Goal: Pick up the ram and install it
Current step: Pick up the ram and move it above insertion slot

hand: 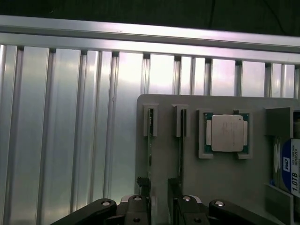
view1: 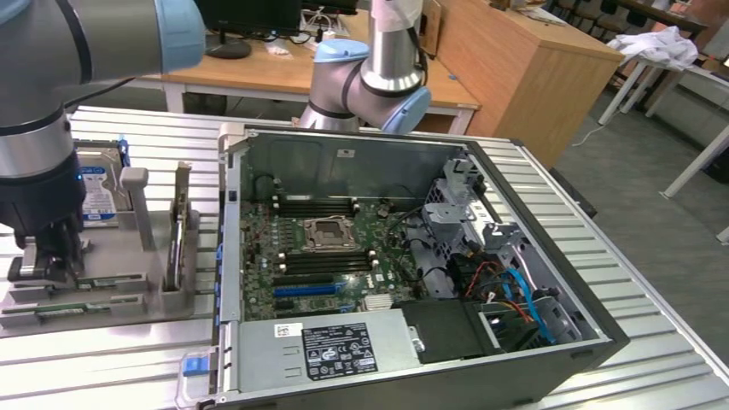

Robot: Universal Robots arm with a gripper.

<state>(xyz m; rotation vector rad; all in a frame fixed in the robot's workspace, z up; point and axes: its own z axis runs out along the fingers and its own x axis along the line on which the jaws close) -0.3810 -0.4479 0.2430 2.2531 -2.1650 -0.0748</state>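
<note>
Two ram sticks stand on edge in slots of a grey holder (hand: 220, 187): one ram (hand: 150, 140) and a second ram (hand: 180, 140) beside it. My gripper (hand: 159, 204) hovers over their near ends, open, with bare holder showing between its fingers (hand: 143, 199) and nothing held. In the exterior view the gripper (view1: 46, 260) hangs over the holder (view1: 114, 256) at the exterior view's left, close to the green ram (view1: 101, 280). The open computer case (view1: 341, 145) lies to the right, with dark memory slots (view1: 324, 205) beside the processor socket (view1: 328, 231).
The holder also carries a processor chip (hand: 226, 132), a hard drive (hand: 290, 171) and an upright expansion card (view1: 177, 231). It rests on a ribbed aluminium table (hand: 70, 131). A power supply (view1: 324, 346) and cables (view1: 513, 290) fill the case's near side.
</note>
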